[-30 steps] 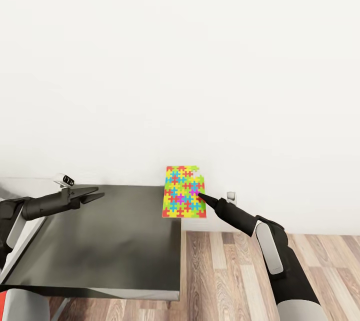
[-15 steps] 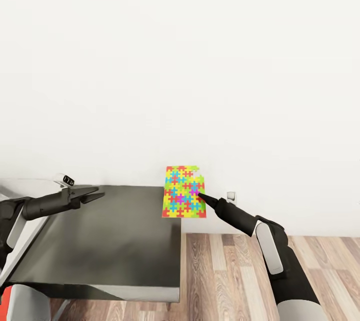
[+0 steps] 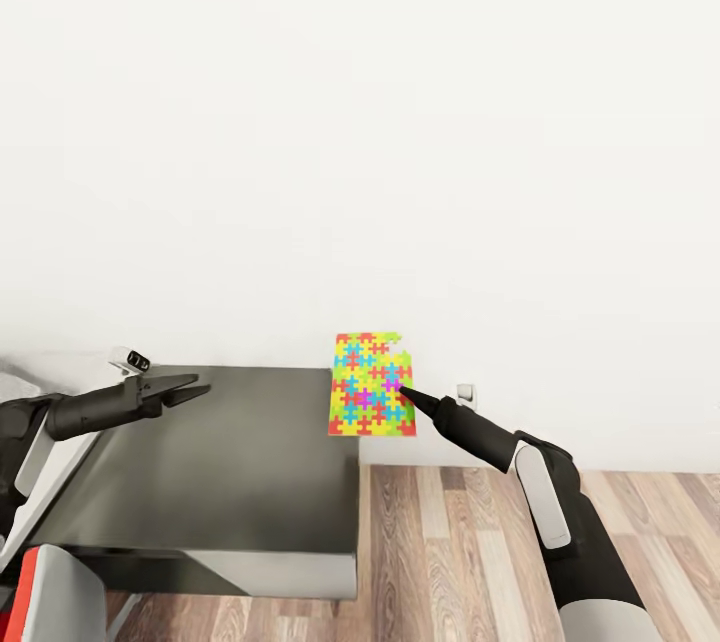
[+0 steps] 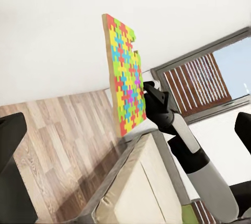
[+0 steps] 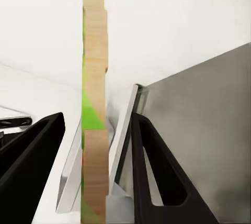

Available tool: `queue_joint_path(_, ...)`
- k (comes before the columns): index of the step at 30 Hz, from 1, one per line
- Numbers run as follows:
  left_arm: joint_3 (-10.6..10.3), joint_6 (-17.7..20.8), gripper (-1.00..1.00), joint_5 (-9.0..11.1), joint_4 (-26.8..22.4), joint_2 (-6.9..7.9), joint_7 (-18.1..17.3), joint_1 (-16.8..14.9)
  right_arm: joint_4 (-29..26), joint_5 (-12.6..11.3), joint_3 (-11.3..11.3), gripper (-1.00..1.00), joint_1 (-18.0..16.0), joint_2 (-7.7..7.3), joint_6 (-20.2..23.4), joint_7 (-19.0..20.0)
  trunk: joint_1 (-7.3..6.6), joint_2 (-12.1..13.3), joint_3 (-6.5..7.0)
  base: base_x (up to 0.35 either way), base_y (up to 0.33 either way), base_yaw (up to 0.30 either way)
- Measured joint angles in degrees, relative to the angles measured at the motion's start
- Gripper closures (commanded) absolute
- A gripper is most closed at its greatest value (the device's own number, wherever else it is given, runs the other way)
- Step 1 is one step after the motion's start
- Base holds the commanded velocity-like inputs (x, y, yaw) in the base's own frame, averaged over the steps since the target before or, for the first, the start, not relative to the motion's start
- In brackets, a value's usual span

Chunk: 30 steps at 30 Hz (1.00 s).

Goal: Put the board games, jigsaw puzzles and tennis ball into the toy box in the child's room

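Head view has one jigsaw puzzle (image 3: 371, 384) up in the air, standing on edge with its bright face toward me, just past the right-hand corner of the dark grey top (image 3: 220, 462) and in front of the white wall (image 3: 400, 122). The right gripper (image 3: 405, 391) has it by the edge at about 4 o'clock on the slab. In the right wrist view the jaws are narrowed onto the thin board, a pad on either face, so the puzzle's wooden edge (image 5: 94, 103) runs straight up between them.

Out at 9 o'clock from the puzzle, well apart from it, the left gripper (image 3: 188, 388) hangs over the far side of the dark top with its jaws parted and nothing between them. From the left wrist view the same puzzle (image 4: 124, 80) shows side-on against the wall, with wooden floor (image 3: 470, 542) beneath.

As for progress, I'd judge this as mid-carry: one puzzle is lifted but not yet delivered. How many toys are already put away I cannot tell. At the least, this slab has yet to go in the box.
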Motion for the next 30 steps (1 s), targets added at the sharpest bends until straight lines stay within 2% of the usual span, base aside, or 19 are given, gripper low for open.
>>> queue_joint_path(9, 0.0, 0.0, -1.0, 0.0, 0.0, 0.0, 0.0, 0.1, 0.0, 0.0, -0.1, 1.0, 0.0, -0.02, -1.0, 0.1, -0.02, 0.0, 0.85, -0.046, -0.035, 0.055)
queue_joint_path(18, 0.0, 0.0, -1.0, 0.0, -0.1, 0.07, 0.0, 0.0, 0.0, 0.2, -0.1, 1.0, 0.1, -0.1, -2.5, 2.3, -0.01, 0.0, 1.7, -0.059, -0.007, 0.073)
queue_joint_path(30, 0.0, 0.0, -1.0, 0.0, -0.1, 0.0, 0.0, 0.1, 0.1, 0.2, -0.2, 1.0, 0.1, -0.1, -2.7, 2.4, -0.03, 0.0, 2.83, -0.021, -0.12, 0.077)
